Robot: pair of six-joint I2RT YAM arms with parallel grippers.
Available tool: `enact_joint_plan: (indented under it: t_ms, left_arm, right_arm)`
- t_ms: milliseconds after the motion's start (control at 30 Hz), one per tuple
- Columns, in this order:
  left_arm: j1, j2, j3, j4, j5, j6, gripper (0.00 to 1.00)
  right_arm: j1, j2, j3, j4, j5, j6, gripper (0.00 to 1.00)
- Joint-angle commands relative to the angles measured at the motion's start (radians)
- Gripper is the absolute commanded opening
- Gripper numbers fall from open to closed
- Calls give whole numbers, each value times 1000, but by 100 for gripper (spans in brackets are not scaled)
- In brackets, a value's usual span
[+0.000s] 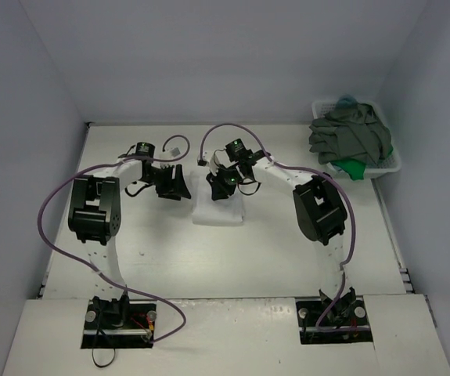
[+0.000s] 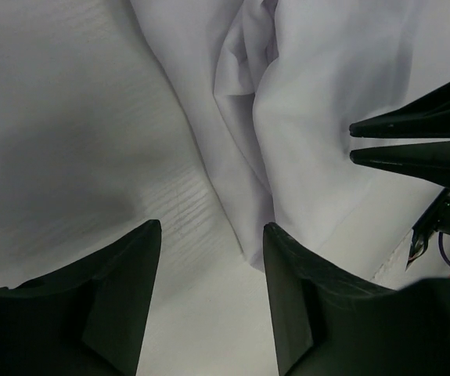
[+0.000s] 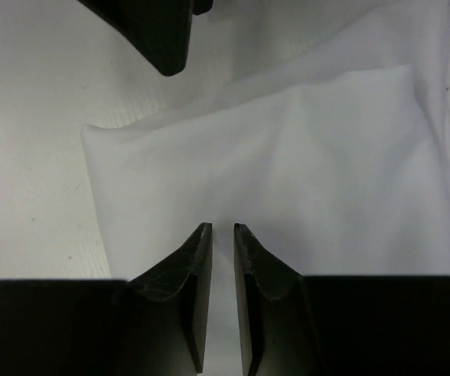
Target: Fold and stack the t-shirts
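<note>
A folded white t-shirt [image 1: 218,210] lies at the table's centre. My left gripper [image 1: 173,186] is open and empty at the shirt's left edge. In the left wrist view [image 2: 210,227] its jaws straddle the bare table beside the shirt's corner [image 2: 252,254]. My right gripper [image 1: 219,188] is over the shirt's far part. In the right wrist view [image 3: 222,227] its jaws are nearly together with a thin gap, tips against the white cloth [image 3: 311,157], and no cloth shows lifted between them. It also shows in the left wrist view [image 2: 351,142].
A white basket [image 1: 394,166] at the far right holds a heap of grey t-shirts [image 1: 350,135] and a green one [image 1: 354,168]. One left finger [image 3: 158,39] shows at the top of the right wrist view. Walls close in the table.
</note>
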Motion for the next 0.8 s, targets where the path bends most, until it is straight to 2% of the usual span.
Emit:
enact_joint_plan:
  t_ms: [0, 33, 133, 467, 767]
  left_arm:
    - [3, -15, 15, 57, 69, -36, 50]
    - [3, -9, 15, 60, 73, -42, 52]
    - [3, 12, 21, 63, 82, -53, 54]
    - [-6, 107, 7, 143, 136, -128, 58]
    - [-50, 141, -31, 201, 70, -164, 60]
  right_arm:
    - [-2, -14, 20, 56, 16, 31, 15]
    - [-4, -13, 17, 57, 21, 31, 15]
    - [-5, -13, 5, 66, 33, 33, 0]
    - [-17, -28, -5, 66, 35, 27, 0]
    - [-21, -43, -11, 66, 16, 25, 0]
